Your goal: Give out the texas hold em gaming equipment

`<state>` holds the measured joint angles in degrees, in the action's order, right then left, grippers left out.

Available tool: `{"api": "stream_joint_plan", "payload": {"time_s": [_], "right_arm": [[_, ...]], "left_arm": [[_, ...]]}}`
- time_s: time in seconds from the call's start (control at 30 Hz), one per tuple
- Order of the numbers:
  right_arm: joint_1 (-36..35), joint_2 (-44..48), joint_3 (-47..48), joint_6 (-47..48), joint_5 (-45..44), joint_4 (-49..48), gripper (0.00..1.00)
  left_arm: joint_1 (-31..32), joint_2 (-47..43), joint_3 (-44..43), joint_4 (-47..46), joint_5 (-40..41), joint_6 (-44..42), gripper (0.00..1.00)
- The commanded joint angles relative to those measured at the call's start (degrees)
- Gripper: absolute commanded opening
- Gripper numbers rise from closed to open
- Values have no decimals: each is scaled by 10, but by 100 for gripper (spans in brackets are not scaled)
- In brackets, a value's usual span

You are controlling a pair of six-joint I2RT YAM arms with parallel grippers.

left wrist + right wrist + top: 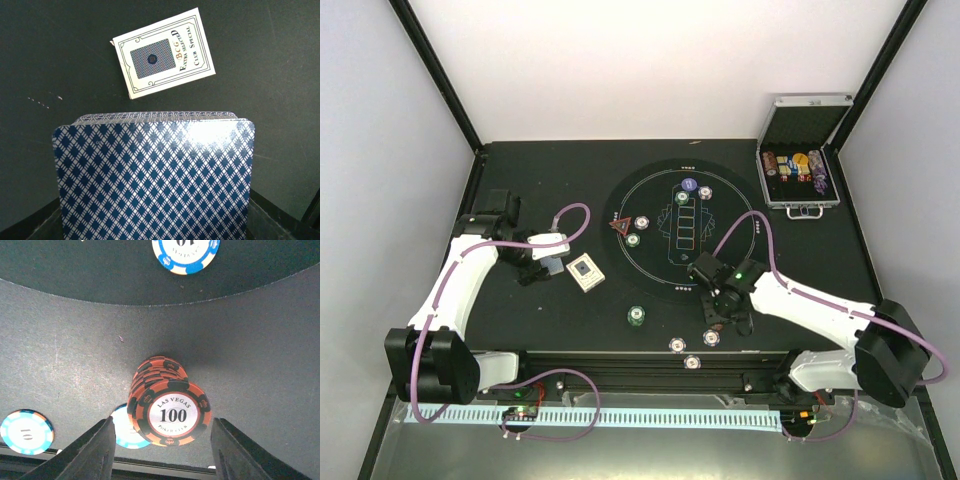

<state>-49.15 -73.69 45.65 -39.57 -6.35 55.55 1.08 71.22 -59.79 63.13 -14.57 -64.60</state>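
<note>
In the left wrist view a deck of blue diamond-backed playing cards point(155, 175) fills the foreground and hides the fingers. My left gripper point(552, 254) is shut on that deck, just left of the white card box point(585, 272). My right gripper point(162, 424) is open at the mat's near edge. Its fingers point(97, 455) stand either side of an upright stack of orange-black "100" poker chips point(170, 407), with a gap on both sides. Pale blue chips point(26, 431) lie close by. A red triangular marker point(619, 228) and several chips point(633, 240) sit on the round mat point(655, 265).
The open silver case point(800, 170) with chip rolls stands at the back right. A green chip point(636, 316) and three pale chips point(677, 345) lie near the front edge rail point(620, 360). A blue-white chip point(186, 255) lies on the mat ahead of the right gripper.
</note>
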Motion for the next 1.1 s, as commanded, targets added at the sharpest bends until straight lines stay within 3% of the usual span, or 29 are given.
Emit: {"api": "stream_joint_plan", "payload": {"time_s": [0.0,0.17,0.43,1.07], "right_arm": [[-3,15,23,-13,-28,23,58],[-3,-15,22,-16,-35,17,68],[-1,-44,-5,-20,-16,-31,69],[-2,-48,-4,-13,-23,-34,43]], "left_arm": [[-4,-6,-21,1,-2,-13,2],[-4,-6,-21,0,-3,-13,2],[-5,-5,-20,-2,2,-15,2],[-4,-6,-21,1,2,-15,2]]}}
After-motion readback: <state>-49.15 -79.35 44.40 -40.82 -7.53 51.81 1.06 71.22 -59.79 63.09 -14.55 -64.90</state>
